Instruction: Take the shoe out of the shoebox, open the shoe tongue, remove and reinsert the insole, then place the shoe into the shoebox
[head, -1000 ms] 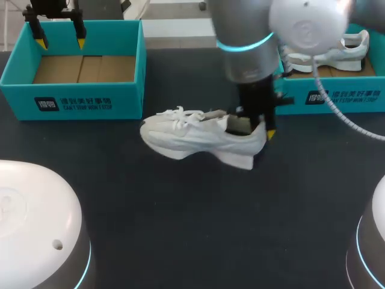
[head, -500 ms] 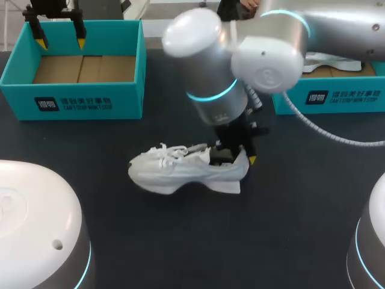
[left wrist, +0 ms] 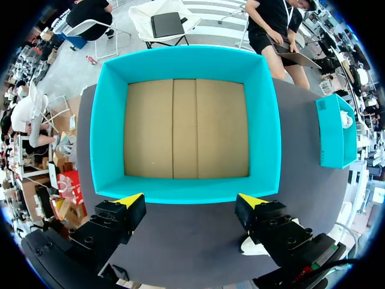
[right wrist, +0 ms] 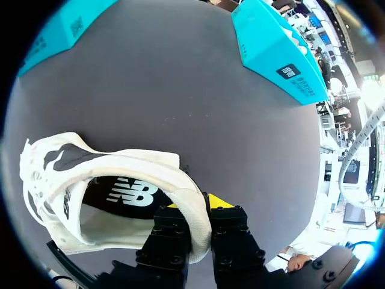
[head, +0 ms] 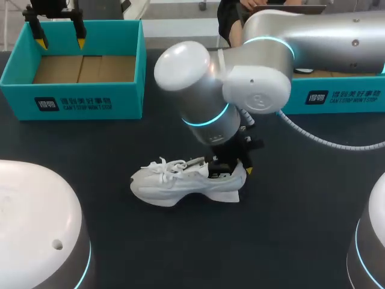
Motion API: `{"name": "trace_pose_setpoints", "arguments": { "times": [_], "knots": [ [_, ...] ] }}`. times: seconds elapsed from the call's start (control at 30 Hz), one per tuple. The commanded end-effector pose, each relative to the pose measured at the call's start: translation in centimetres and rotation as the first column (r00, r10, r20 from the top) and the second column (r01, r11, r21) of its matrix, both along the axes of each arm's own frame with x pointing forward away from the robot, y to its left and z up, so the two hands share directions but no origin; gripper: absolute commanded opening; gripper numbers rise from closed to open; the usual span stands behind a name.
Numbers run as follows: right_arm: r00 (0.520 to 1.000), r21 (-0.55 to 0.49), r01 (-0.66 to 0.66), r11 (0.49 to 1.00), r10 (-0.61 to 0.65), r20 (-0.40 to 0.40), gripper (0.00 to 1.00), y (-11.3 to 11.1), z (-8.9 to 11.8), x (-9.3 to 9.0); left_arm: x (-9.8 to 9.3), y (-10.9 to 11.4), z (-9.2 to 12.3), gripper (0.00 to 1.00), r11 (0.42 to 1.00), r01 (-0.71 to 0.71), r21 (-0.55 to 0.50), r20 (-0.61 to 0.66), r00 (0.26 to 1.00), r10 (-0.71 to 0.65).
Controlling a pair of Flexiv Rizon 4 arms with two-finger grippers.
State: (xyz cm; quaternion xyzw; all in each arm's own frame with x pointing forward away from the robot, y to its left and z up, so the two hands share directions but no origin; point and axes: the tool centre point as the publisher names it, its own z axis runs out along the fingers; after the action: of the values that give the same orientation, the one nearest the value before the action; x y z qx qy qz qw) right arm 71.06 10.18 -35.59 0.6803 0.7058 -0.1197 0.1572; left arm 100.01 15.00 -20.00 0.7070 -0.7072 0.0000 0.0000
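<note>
Landmark: empty shoebox (head: 84, 99), teal, brown card floor, nothing inside.

- Left claw (head: 59, 41): above the empty shoebox's wall nearest the robot. Fingers spread wide, nothing held. Its wrist view looks straight down into the box (left wrist: 108, 138), with the left claw (left wrist: 191, 201) framing one wall.
- Shoe (head: 180, 183): white, on the dark surface (head: 180, 253), outside the empty shoebox. It is nearer the robot than the box's front wall and off toward the right-arm side. Sole down, toe toward the box's side, laces (head: 165, 167) loose on top.
- Right claw (head: 234, 168): clamped on the shoe's heel collar (right wrist: 186, 201), one finger inside the opening and one outside.
- Second shoebox (head: 337, 96): well apart from the empty shoebox, beyond the shoe.
</note>
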Motion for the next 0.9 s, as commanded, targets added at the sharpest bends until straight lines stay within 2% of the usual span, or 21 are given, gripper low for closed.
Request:
{"name": "trace_pose_setpoints", "arguments": {
  "times": [0.03, 0.13, 0.17, 0.2, 0.33, 0.5, 0.57, 0.6, 0.63, 0.67, 0.9],
  "knots": [
    [1.0, 0.005, -0.001, 1.0, 0.001, -0.002, 0.44, -0.1, -0.4, -0.1, 0.0, 0.0, 0.0, 1.0, 1.0, 0.0, 0.0, 0.0, 1.0, 0.0],
    [1.0, 0.014, -0.015, 1.0, 0.015, -0.002, 0.69, -0.4, 0.1, -0.1, 0.0, 0.0, 0.0, 1.0, 1.0, 0.0, 0.0, 0.0, 1.0, 0.0],
    [1.0, 0.02, -0.026, 0.999, 0.026, 0.003, 0.91, -0.5, 0.4, -0.1, 0.0, 0.0, 0.0, 1.0, 1.0, 0.0, 0.0, 0.0, 1.0, 0.0],
    [0.999, 0.023, -0.035, 0.999, 0.035, 0.005, 1.0, -0.5, 0.8, -0.2, 0.0, 0.0, 0.0, 1.0, 1.0, 0.0, 0.0, 0.0, 1.0, 0.0],
    [0.996, 0.051, -0.091, 0.995, 0.09, 0.011, 1.0, -0.8, 2.4, -0.3, 0.0, 0.0, 0.0, 1.0, 1.0, 0.0, 0.0, 0.0, 1.0, 0.0],
    [0.956, 0.101, -0.293, 0.951, 0.293, 0.016, 1.0, 0.4, 5.1, -0.8, 0.0, 0.0, 0.0, 1.0, 1.0, 0.0, 0.0, 0.0, 1.0, 0.0],
    [0.909, 0.144, -0.416, 0.898, 0.416, 0.035, 1.0, 1.3, 6.3, -1.2, 0.0, 0.0, 0.0, 1.0, 1.0, 0.0, 0.0, 0.0, 1.0, 0.0],
    [0.86, 0.184, -0.506, 0.842, 0.508, 0.045, 1.0, 1.8, 6.9, -1.7, 0.0, 0.0, 0.0, 1.0, 1.0, 0.0, 0.0, 0.0, 1.0, 0.0],
    [0.81, 0.229, -0.574, 0.786, 0.586, 0.018, 1.0, 2.4, 7.4, -2.2, 0.0, 0.0, 0.0, 1.0, 1.0, 0.0, 0.0, 0.0, 1.0, 0.0],
    [0.778, 0.228, -0.608, 0.76, 0.628, -0.02, 1.0, 3.0, 7.9, -2.6, 0.0, 0.0, 0.0, 1.0, 1.0, 0.0, 0.0, 0.0, 1.0, 0.0],
    [0.778, 0.228, -0.608, 0.76, 0.628, -0.02, 1.0, 3.0, 7.9, -2.6, 0.0, 0.0, 0.0, 1.0, 1.0, 0.0, 0.0, 0.0, 1.0, 0.0]
  ]
}}
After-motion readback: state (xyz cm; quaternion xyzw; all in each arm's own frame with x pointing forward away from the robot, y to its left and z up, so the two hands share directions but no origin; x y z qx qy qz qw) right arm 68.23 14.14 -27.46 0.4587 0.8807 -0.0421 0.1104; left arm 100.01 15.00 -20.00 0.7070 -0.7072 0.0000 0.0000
